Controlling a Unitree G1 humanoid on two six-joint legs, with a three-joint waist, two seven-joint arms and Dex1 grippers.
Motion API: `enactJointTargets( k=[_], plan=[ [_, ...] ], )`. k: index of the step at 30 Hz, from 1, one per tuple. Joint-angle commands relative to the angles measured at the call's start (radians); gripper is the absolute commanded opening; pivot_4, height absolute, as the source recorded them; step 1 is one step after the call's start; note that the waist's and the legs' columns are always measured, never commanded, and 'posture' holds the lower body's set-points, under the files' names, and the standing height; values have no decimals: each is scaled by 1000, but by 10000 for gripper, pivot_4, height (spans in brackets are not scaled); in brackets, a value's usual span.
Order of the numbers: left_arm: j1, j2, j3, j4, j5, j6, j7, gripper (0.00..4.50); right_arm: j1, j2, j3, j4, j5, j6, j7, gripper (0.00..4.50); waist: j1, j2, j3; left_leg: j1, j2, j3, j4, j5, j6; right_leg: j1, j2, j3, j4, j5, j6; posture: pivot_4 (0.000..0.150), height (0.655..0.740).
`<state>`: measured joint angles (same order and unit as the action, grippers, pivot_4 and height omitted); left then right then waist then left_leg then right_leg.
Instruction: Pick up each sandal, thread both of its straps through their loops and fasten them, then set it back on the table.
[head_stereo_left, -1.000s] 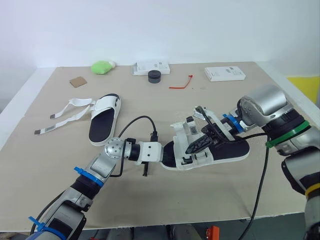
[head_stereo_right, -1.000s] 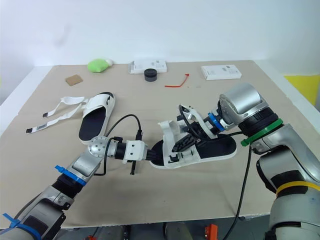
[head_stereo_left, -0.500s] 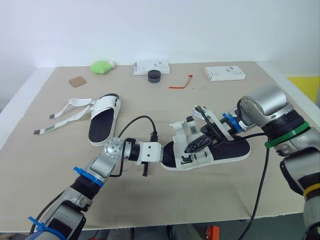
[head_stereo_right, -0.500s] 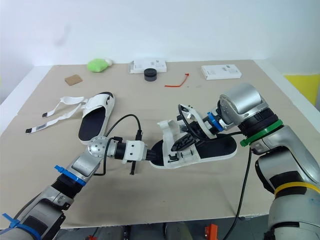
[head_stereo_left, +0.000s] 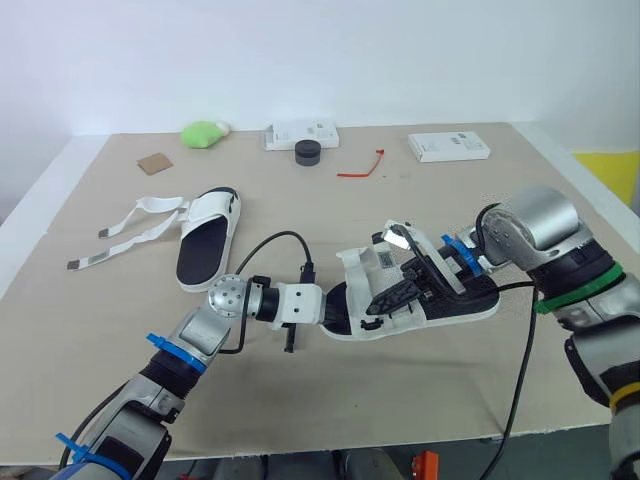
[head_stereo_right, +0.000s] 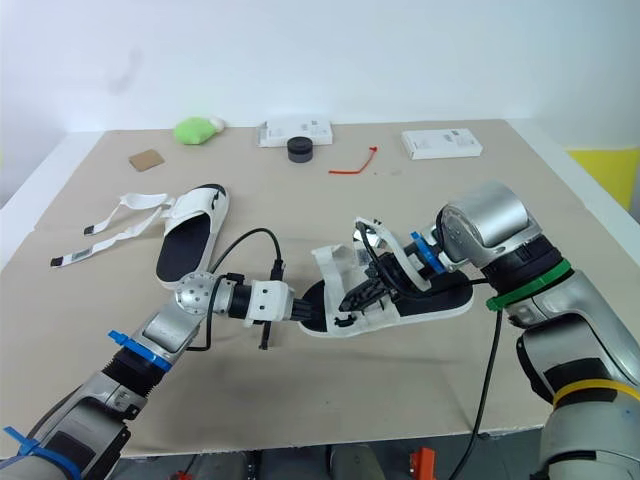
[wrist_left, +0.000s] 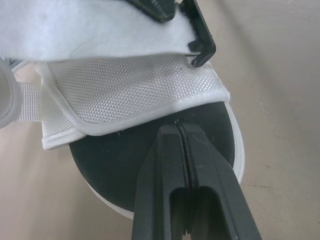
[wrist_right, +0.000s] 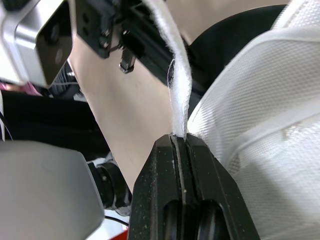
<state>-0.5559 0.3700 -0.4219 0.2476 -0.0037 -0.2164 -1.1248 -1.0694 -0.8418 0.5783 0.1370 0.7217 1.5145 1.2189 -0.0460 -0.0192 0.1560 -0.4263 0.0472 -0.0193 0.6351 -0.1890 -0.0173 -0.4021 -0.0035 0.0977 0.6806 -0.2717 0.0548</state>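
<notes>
A white sandal (head_stereo_left: 455, 306) with a black footbed lies mid-table in front of me. My left gripper (head_stereo_left: 335, 307) is shut, and its tips (wrist_left: 179, 131) rest on the footbed at the toe end. My right gripper (head_stereo_left: 382, 296) reaches over the upper and is shut on a white strap (wrist_right: 179, 95), pinched at the fingertips (wrist_right: 172, 150). That strap runs up from the sandal's mesh upper (wrist_left: 125, 90). A second sandal (head_stereo_left: 207, 238) lies at the left, and its two loose straps (head_stereo_left: 130, 225) are spread flat on the table.
Along the back stand a green lump (head_stereo_left: 205, 133), a white box (head_stereo_left: 301, 134), a black round object (head_stereo_left: 308, 152), a red tie (head_stereo_left: 362, 168) and another white box (head_stereo_left: 449, 147). A brown card piece (head_stereo_left: 156, 163) lies at the back left. A black cable (head_stereo_left: 270, 245) loops over my left arm.
My right arm has dropped lower and shifted slightly left, bringing the held strap down closer to the sandal's upper. The left gripper and the sandal's sole have stayed put.
</notes>
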Motion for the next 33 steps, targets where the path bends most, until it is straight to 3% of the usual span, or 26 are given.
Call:
enactJointTargets(
  k=[1, 8, 14, 17, 23, 29, 33],
  plan=[
    [25, 21, -31, 39, 37, 37, -18, 0, 23, -23, -30, -67, -4, -53, 25, 575, 0, 0, 0, 0, 0, 0, 0, 0, 0, 0, 0, 0, 0, 0, 0, 1500, 7400],
    [27, 26, -30, 34, 36, 40, -22, 0, 110, -62, 10, -188, -92, -224, 41, 575, 0, 0, 0, 0, 0, 0, 0, 0, 0, 0, 0, 0, 0, -1, 0, 1500, 7400],
    [22, 24, -31, 32, 37, 43, -27, 0, 128, -71, 49, -174, -191, -305, 66, 575, -1, -1, 0, 3, 0, 1, 0, 0, 0, 1, 0, 0, 0, 0, 0, 1500, 7400],
    [20, 24, -31, 35, 37, 42, -29, 0, 133, -96, 55, -180, -216, -337, 107, 9829, -1, -1, 0, 3, 1, 1, 0, 0, 0, 2, 0, 0, 0, -1, -2, 1500, 7400],
    [12, 20, -33, 42, 37, 39, -31, 0, 130, -155, 38, -188, -250, -397, 182, 34316, 0, -1, 0, 3, 0, 1, 0, 0, 0, 2, 0, 0, 0, -1, -2, 1500, 7400],
    [7, 16, -36, 48, 37, 38, -31, 0, 101, -230, -105, -227, -168, -377, 254, 34316, 0, -1, 0, 2, 0, 2, 0, 0, 0, 1, -1, 1, 0, -3, -4, 1500, 7400],
    [12, 15, -37, 39, 37, 43, -32, 0, 244, -325, -254, -380, -55, -301, 240, 34316, 4, -2, 1, 1, 0, 1, -2, 0, 0, 0, -1, 0, 0, -3, -3, 1500, 7400]
  ],
)
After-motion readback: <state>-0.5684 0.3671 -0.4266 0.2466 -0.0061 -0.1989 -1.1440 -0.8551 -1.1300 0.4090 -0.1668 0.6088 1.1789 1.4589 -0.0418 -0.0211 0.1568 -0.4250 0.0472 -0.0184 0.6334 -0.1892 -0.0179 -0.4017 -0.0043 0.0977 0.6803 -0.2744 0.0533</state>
